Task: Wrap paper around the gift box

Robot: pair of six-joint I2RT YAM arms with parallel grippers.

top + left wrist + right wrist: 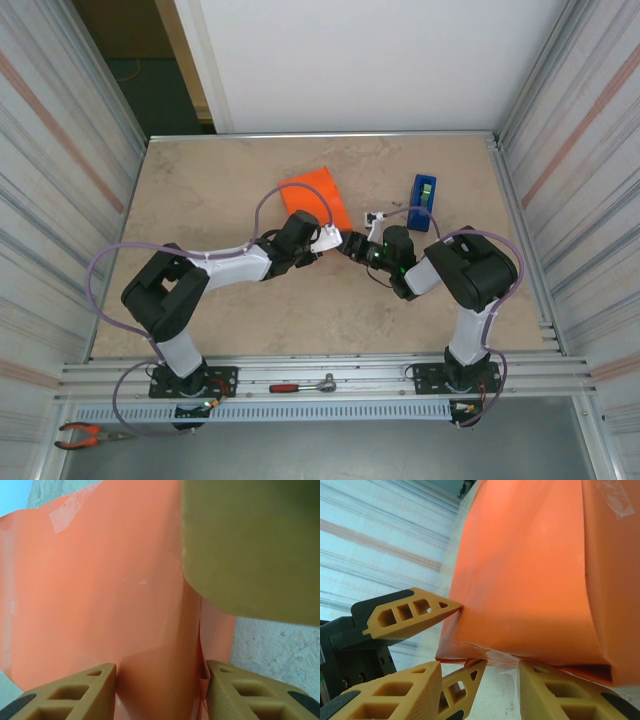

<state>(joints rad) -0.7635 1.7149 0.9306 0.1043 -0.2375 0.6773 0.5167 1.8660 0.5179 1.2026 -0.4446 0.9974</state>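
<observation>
One paper (pixel 100 590) fold sits clamped in my left gripper (pixel 160 670); right gripper (pixel 479 666) stands spread apart beside it.

My left gripper (pixel 328 240) and right gripper (pixel 352 246) meet at the near corner of the orange paper (pixel 314 195), with the blue tape dispenser (pixel 423 190) nearby.

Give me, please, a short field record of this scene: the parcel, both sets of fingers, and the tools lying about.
parcel: orange paper, folded and taped, around the table's centre
left fingers: closed on a fold of the paper
right fingers: open, at the parcel's taped lower edge
dispenser: blue, right of the parcel, apart from it
ratchet: red-handled, on the near rail
pliers: red-handled, near left corner, below the rail
</observation>
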